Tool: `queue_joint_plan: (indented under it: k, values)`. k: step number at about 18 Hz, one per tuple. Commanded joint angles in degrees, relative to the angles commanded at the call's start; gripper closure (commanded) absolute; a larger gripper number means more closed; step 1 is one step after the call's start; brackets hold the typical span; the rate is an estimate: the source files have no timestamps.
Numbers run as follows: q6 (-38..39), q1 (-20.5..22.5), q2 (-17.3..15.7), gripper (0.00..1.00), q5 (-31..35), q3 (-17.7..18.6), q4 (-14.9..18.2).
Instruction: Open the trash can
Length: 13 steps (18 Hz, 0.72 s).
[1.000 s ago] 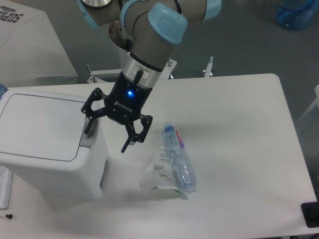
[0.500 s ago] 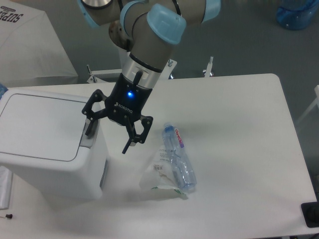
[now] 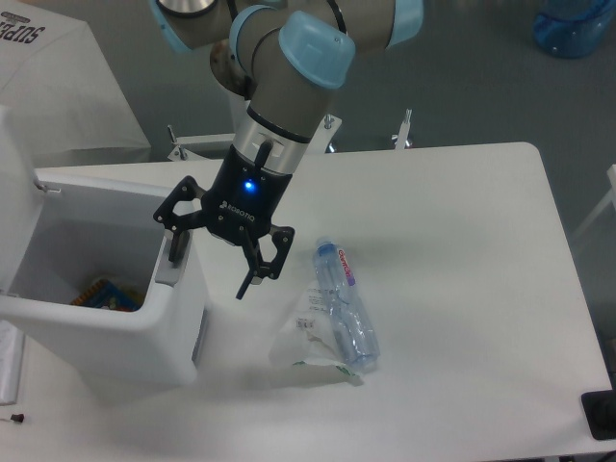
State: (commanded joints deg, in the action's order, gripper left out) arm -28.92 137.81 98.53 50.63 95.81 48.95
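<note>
Bin (image 3: 106, 322): at the tabletop's left edge, lid up, something colourful inside at the bottom.
Button (image 3: 171, 268): grey, on the bin's right rim, under one of my fingers.
Claw (image 3: 214, 258): my fingers spread wide, gripping nothing.
Bottle (image 3: 345, 306): clear, lying right of my claw on the tabletop (image 3: 462, 289).

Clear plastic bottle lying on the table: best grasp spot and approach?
Take the clear plastic bottle across its mid-body, from straight above. It lies flat on the white table, its long axis running up-left to down-right, so set the fingers across that axis. Probably avoid the lower end, where it overlaps a crumpled clear wrapper.
</note>
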Motion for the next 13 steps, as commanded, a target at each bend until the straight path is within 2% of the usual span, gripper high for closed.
queue_joint_plan:
  k: [5,9,13]
  values:
    - [-0.43,2.54,1.13,0.00,0.35,-4.48,0.00]
    - [-1.66,5.45,6.40,0.00,0.79,-9.75,-0.17]
    - [-12.09,10.27,11.41,0.00,1.23,-11.96,-0.09]
